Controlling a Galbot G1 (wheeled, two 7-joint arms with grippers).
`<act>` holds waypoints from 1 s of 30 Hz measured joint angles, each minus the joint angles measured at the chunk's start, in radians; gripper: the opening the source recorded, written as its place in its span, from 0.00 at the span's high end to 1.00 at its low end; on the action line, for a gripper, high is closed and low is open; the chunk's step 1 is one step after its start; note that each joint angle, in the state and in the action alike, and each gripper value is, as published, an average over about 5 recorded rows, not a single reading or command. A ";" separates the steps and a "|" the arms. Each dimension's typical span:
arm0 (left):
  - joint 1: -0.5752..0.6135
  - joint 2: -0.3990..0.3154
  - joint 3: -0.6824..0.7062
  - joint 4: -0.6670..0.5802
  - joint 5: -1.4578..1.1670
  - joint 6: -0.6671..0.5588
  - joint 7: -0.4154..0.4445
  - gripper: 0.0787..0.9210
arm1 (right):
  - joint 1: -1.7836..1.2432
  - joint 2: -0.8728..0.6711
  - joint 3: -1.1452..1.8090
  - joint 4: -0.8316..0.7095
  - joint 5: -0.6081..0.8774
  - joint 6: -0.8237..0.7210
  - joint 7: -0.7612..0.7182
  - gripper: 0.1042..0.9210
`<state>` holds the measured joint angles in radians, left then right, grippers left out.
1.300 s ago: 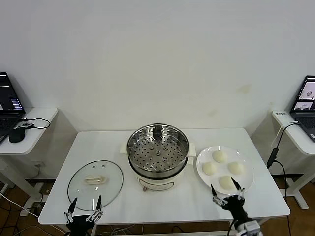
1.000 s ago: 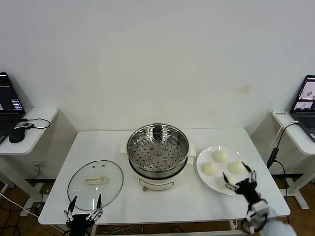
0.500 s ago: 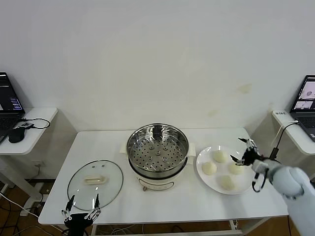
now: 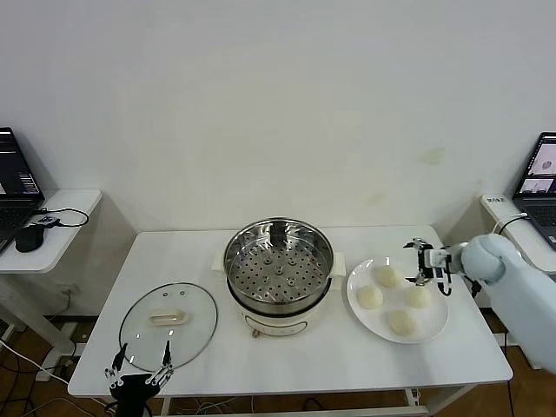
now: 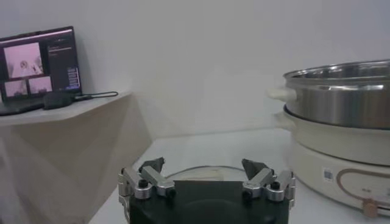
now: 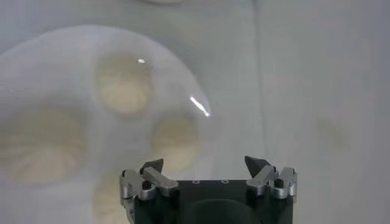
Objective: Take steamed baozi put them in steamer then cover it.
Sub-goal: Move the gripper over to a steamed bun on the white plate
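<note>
Four creamy-white baozi (image 4: pixel 387 276) lie on a white plate (image 4: pixel 439 320) to the right of the steamer (image 4: pixel 278 261). The steamer's steel basket is empty and uncovered. My right gripper (image 4: pixel 420 261) is open and empty, hovering over the plate's far right part, above the buns. In the right wrist view the gripper (image 6: pixel 207 164) looks down on the plate (image 6: pixel 61 67), with one baozi (image 6: pixel 175 141) nearest its fingers. The glass cover (image 4: pixel 168 320) lies flat on the table left of the steamer. My left gripper (image 4: pixel 139 358) is open and parked at the table's front edge, just before the cover.
The left wrist view shows the left gripper (image 5: pixel 204 165), the cover's rim (image 5: pixel 201 172) and the steamer (image 5: pixel 341 91) to one side. Side tables with laptops (image 4: pixel 16 178) stand off both table ends. A black cable (image 4: pixel 483 265) hangs past the right edge.
My right gripper sank as it left the table's front edge, swung round the plate's right side and now hovers over the plate's far part. The left gripper sank slightly. The baozi have not moved.
</note>
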<state>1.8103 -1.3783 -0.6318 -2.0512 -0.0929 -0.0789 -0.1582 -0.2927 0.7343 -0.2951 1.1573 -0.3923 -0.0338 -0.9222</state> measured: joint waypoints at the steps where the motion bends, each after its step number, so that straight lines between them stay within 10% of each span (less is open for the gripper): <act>1: -0.002 0.001 -0.003 0.001 0.000 0.000 0.000 0.12 | 0.015 0.008 -0.018 -0.018 -0.001 0.000 -0.006 0.12; 30: -0.029 0.015 -0.029 0.028 0.006 -0.015 0.001 0.12 | 0.164 0.212 -0.191 -0.306 -0.034 -0.026 -0.056 0.25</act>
<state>1.7812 -1.3635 -0.6604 -2.0233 -0.0872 -0.0942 -0.1572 -0.1291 0.9460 -0.4863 0.8508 -0.4266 -0.0601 -0.9785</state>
